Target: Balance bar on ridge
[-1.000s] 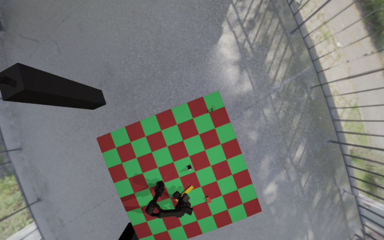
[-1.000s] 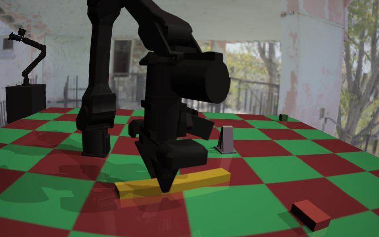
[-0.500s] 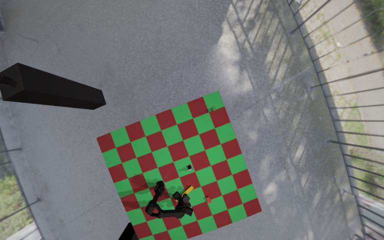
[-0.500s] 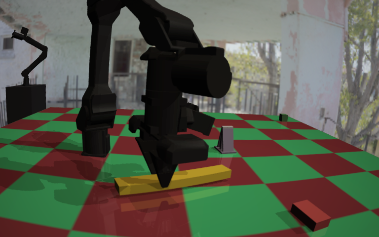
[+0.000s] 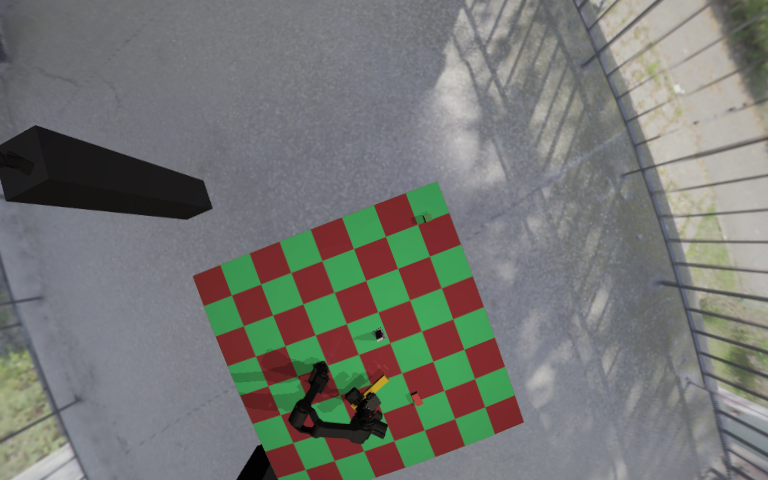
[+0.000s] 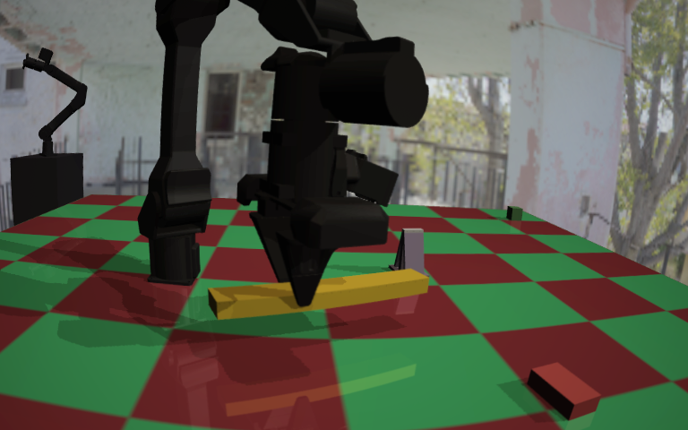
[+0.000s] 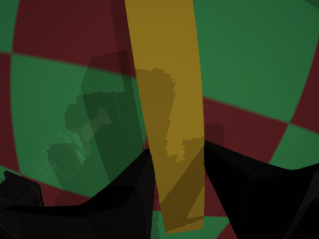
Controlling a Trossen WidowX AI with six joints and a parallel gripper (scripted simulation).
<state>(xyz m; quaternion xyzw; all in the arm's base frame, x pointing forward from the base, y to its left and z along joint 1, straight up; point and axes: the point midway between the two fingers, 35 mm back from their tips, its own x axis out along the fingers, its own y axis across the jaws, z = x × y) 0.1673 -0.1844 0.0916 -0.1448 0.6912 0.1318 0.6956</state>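
Checkered tabletop [image 6: 507,304] carries the ridge [image 6: 411,251] behind the yellow bar [image 6: 355,288]; the tool [image 6: 304,296] clamps the bar, lifted slightly. Keeping it level while carrying should help.

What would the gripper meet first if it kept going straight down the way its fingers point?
The gripper points straight down and is shut on the yellow bar. Directly beneath lies the checkered table top, so the bar's underside would likely press into it first; the gap between them is hard to judge.
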